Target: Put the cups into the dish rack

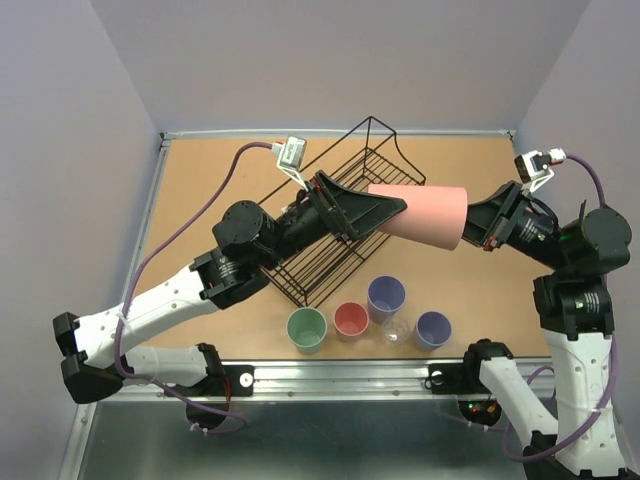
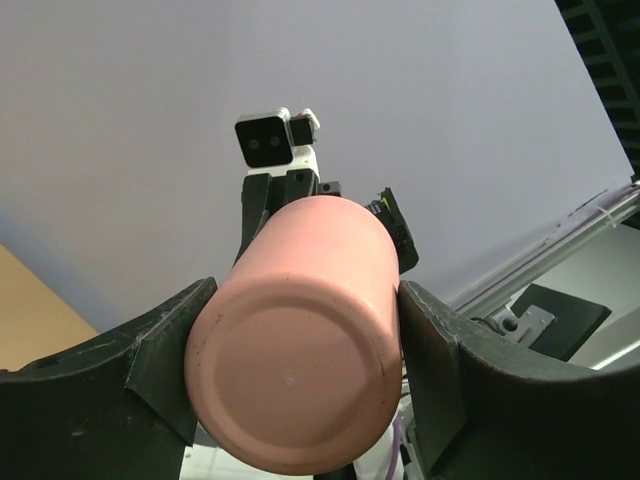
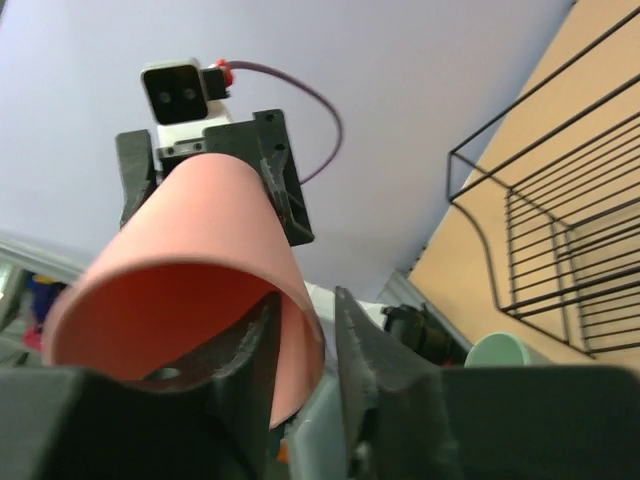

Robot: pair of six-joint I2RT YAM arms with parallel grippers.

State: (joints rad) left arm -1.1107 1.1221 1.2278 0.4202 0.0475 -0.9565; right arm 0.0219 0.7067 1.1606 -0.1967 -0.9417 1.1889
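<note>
The large pink cup [image 1: 420,215] hangs on its side in the air between my two grippers, just right of the dish rack [image 1: 300,265]. My left gripper [image 1: 385,208] is shut on its base; in the left wrist view the fingers [image 2: 440,370] press both sides of the cup [image 2: 295,370]. My right gripper [image 1: 470,228] straddles the rim, one finger inside and one outside. In the right wrist view [image 3: 305,300] a thin gap shows between the outer finger and the cup wall [image 3: 200,230]. The rack is a black wire basket, empty.
Five cups stand in a loose row near the front edge: green [image 1: 307,329], small pink [image 1: 351,320], large lavender [image 1: 386,296], tiny clear [image 1: 396,332], small lavender [image 1: 433,328]. The rack [image 3: 560,230] and green cup [image 3: 505,350] also show in the right wrist view.
</note>
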